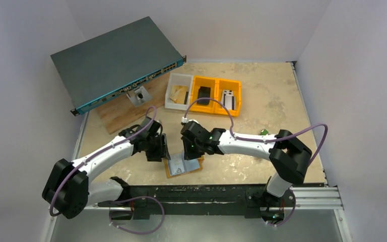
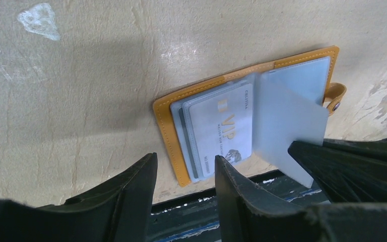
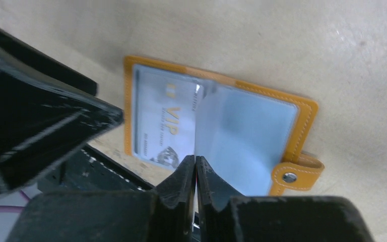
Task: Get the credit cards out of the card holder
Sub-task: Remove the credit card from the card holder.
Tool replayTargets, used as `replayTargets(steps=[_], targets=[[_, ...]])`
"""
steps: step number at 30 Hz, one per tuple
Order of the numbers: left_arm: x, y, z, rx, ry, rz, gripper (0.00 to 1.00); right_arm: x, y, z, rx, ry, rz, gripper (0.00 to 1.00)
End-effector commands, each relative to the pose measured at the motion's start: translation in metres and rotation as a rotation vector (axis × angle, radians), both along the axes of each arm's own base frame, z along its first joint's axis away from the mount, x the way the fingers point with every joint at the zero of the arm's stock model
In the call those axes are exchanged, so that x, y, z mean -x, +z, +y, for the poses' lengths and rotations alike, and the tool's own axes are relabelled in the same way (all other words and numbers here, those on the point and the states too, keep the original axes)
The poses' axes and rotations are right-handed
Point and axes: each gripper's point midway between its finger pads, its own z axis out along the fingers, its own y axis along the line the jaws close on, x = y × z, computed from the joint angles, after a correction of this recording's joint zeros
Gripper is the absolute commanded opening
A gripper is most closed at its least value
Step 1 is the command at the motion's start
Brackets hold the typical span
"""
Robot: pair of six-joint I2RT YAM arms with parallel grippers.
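The tan-orange card holder (image 1: 174, 172) lies open on the table by the front edge. Its left half holds a pale VIP credit card (image 2: 221, 123) in clear sleeves, the same card (image 3: 164, 123) showing in the right wrist view. A pale blue-grey sleeve (image 2: 287, 121) stands up from the spine. My right gripper (image 3: 195, 159) is shut on that sleeve's raised edge (image 3: 242, 136). I cannot tell whether a card is inside it. My left gripper (image 2: 185, 159) is open just above the holder's left far corner, holding nothing. The snap tab (image 3: 297, 174) points right.
A teal network switch (image 1: 116, 60) rests on a wooden board (image 1: 126, 113) at the back left. A white bin (image 1: 179, 91) and two orange bins (image 1: 216, 93) stand behind the arms. A black rail (image 1: 206, 191) runs along the front edge.
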Motion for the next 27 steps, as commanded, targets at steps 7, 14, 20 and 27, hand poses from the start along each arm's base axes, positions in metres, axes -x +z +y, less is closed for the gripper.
replayTargets(steps=[7,14,20,27], targets=[[-0.002,-0.009,-0.006,0.028,0.005,0.016,0.44,-0.002,0.031,0.035,-0.117,0.046,-0.017,0.01],[-0.004,-0.01,-0.006,0.024,-0.003,0.017,0.44,-0.006,0.009,0.007,-0.016,-0.014,-0.029,0.01],[-0.003,-0.009,-0.005,0.02,-0.01,0.017,0.44,-0.011,-0.002,-0.024,0.048,-0.085,-0.049,0.13],[-0.001,-0.008,-0.004,0.017,-0.015,0.018,0.44,-0.01,-0.013,-0.049,0.125,-0.137,-0.065,0.19]])
